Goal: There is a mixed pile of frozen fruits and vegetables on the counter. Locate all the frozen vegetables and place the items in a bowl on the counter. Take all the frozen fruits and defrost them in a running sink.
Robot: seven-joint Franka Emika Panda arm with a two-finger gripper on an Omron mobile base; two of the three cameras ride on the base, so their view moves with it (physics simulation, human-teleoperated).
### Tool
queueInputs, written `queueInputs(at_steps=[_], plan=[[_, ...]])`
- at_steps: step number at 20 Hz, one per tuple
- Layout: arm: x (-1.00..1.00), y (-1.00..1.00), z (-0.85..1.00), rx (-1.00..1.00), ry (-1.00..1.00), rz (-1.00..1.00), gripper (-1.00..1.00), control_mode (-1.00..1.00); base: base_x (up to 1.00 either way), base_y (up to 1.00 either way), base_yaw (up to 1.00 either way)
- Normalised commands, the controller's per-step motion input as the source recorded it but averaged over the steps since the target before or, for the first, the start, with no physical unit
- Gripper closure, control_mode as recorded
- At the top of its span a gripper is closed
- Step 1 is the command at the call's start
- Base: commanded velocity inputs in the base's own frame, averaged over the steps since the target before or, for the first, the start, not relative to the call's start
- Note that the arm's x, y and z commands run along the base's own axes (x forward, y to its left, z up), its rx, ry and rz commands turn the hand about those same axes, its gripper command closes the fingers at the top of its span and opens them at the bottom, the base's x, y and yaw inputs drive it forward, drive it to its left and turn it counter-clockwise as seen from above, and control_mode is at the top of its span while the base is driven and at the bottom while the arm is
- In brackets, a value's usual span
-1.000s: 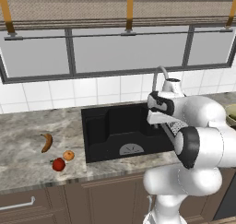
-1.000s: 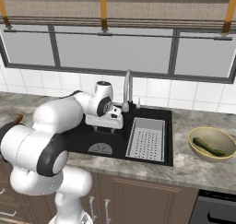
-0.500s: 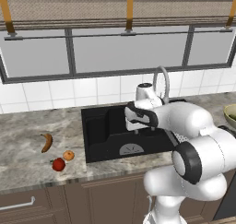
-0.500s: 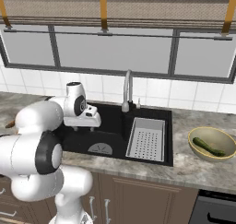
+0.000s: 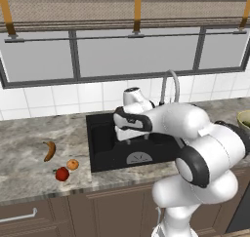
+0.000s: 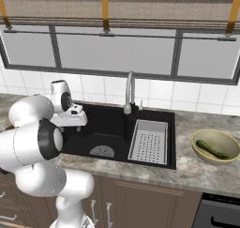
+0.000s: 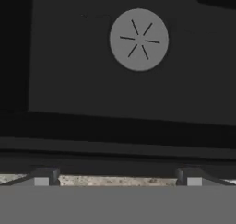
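Hidden: in the left base view the arm covers the right part of the sink point(image 5: 105, 143); the bowl point(image 5: 244, 120) is cut off at that picture's right edge.
Hard to tell: in the right base view the counter left of the arm is blocked, so the fruit cannot be seen there.
Pincer: the gripper point(image 5: 128, 140) hangs over the left half of the black basin, empty, its jaws wide apart; in the hand view the two fingertips point(image 7: 44, 176) stand far apart at the bottom.
Below the pincer: the round grey drain point(image 7: 138, 39) with its spoke slits, on the basin floor.
Banana point(image 5: 49, 150): curved, brown-orange, well to the left of the gripper on the counter point(image 5: 29, 158); long axis runs roughly away from the cabinet front.
Orange point(image 5: 72, 164): small, round, nearer the gripper than the banana, just beside the apple.
Apple point(image 5: 62, 173): red, round, closest to the counter's front edge.
Green vegetable point(image 6: 212, 149): slim dark stick lying in the yellowish bowl, far right of the gripper, slanting from back-left to front-right.
Tap point(image 6: 129, 92): tall curved grey, behind the basin, right of the gripper.
Tray point(image 6: 149, 141): grey perforated, in the sink's right half.
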Motion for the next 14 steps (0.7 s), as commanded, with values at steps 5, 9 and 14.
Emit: queueInputs(at_steps=[5,9,14], plan=[[-0.10,0.52,0.38,-0.04,0.12,0.01,-1.00,-1.00,0.00,0.00,0.00],[-0.34,0.46,0.09,-0.02,0.08,0.01,-1.00,-1.00,0.00,0.00,0.00],[-0.58,0.43,0.00,-0.03,0.01,0.01,-1.00,-1.00,0.00,0.00,0.00]])
